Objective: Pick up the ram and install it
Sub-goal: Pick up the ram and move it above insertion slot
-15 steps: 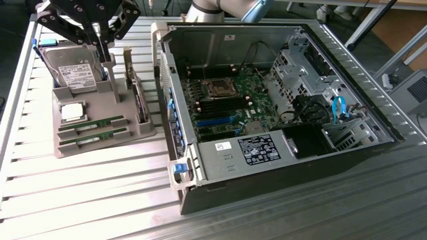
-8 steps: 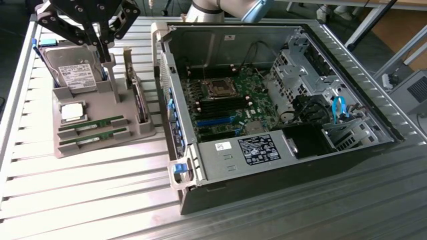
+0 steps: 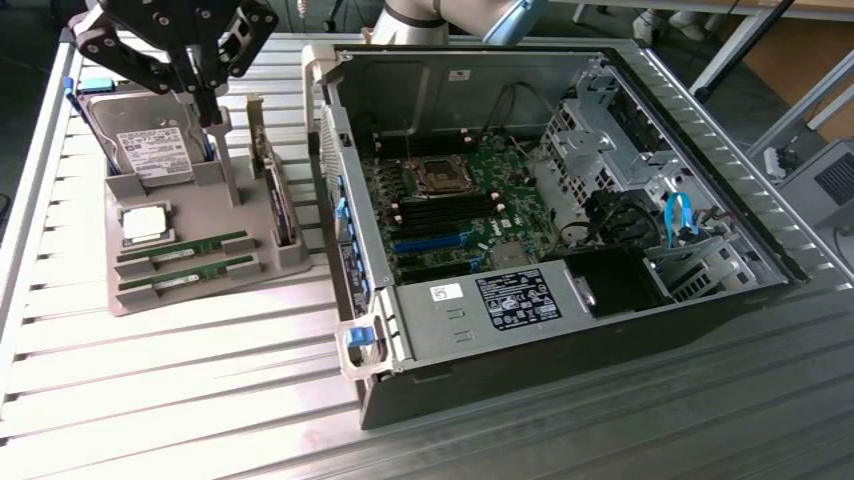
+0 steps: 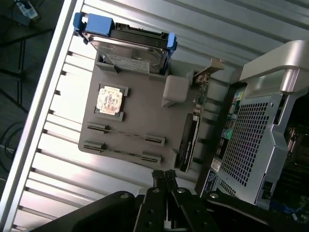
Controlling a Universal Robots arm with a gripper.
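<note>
Two green ram sticks [image 3: 183, 250] [image 3: 187, 274] lie side by side in slots of a grey holder tray [image 3: 220, 215] at the exterior view's left. In the wrist view both ram sticks show edge-on as thin lines [image 4: 126, 134] [image 4: 121, 151] on the tray [image 4: 145, 111]. My gripper [image 3: 214, 118] hangs above the tray's near part, well above the right ends of the sticks. Its two fingertips [image 4: 164, 175] are pressed together with nothing between them.
The tray also carries a hard drive [image 3: 154, 140] in blue rails, a square silver processor chip [image 3: 144, 222] and an upright expansion card [image 3: 274, 185]. The open computer case [image 3: 747, 260] lies at the exterior view's right, its motherboard showing black [image 3: 434, 213] and blue [image 3: 427, 243] memory slots.
</note>
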